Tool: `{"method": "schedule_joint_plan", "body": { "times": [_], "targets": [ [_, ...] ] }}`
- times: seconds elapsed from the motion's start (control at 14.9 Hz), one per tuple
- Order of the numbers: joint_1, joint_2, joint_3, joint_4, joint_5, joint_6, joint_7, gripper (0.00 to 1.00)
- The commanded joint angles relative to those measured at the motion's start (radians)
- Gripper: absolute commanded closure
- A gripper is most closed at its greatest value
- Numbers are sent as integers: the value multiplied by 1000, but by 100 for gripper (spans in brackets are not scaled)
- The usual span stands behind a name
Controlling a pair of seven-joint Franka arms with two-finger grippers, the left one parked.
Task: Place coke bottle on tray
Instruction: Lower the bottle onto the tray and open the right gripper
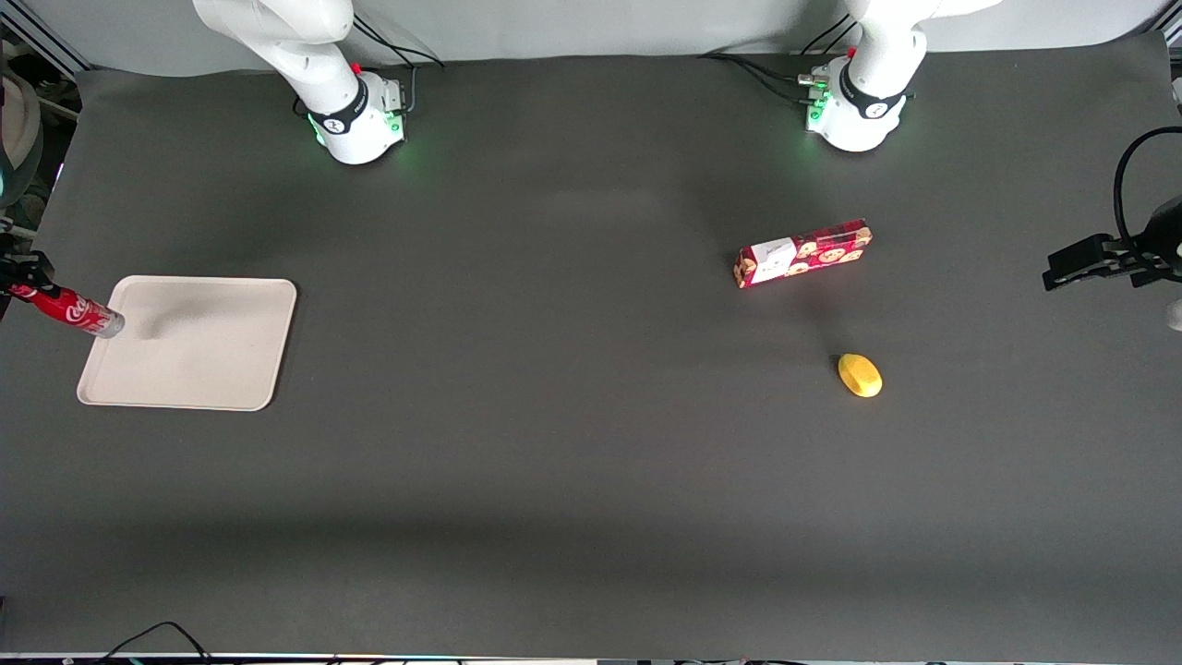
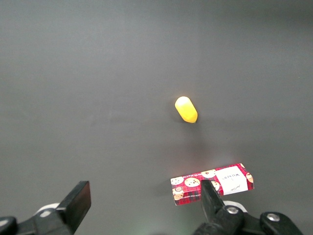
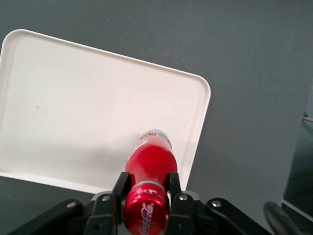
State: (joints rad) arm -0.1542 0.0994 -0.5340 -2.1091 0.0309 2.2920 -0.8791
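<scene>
Coke bottle (image 1: 74, 311) hangs tilted above the tray's (image 1: 199, 369) edge at the working arm's end, its neck pinched between the gripper's (image 3: 146, 193) fingers (image 3: 121, 188). One tray lies on the table (image 1: 554, 462) with nothing resting in it. One cookie box (image 1: 803, 252) and one lemon (image 1: 860, 375) lie well apart from the tray, toward the parked arm's end.

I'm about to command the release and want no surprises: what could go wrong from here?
1. The gripper clamps the coke bottle near its cap, held above the tray, not resting on it. Released now, it would probably drop and bounce.
2. Its base hangs close to the tray's rim, so it could land on the edge or roll off onto the table.
3. It appears tilted in the front view and may tip over.
</scene>
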Motion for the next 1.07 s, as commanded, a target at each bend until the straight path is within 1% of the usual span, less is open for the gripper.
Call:
{"method": "schedule_joint_plan", "body": {
  "times": [0.0, 0.2, 0.54, 1.01],
  "targets": [
    [-24, 83, -21, 29, 144, 49, -168, 100],
    [-48, 108, -21, 26, 147, 72, -204, 100],
    [-50, 144, -21, 27, 149, 109, -218, 100],
    [-48, 163, -21, 29, 149, 113, -219, 100]
  ]
}}
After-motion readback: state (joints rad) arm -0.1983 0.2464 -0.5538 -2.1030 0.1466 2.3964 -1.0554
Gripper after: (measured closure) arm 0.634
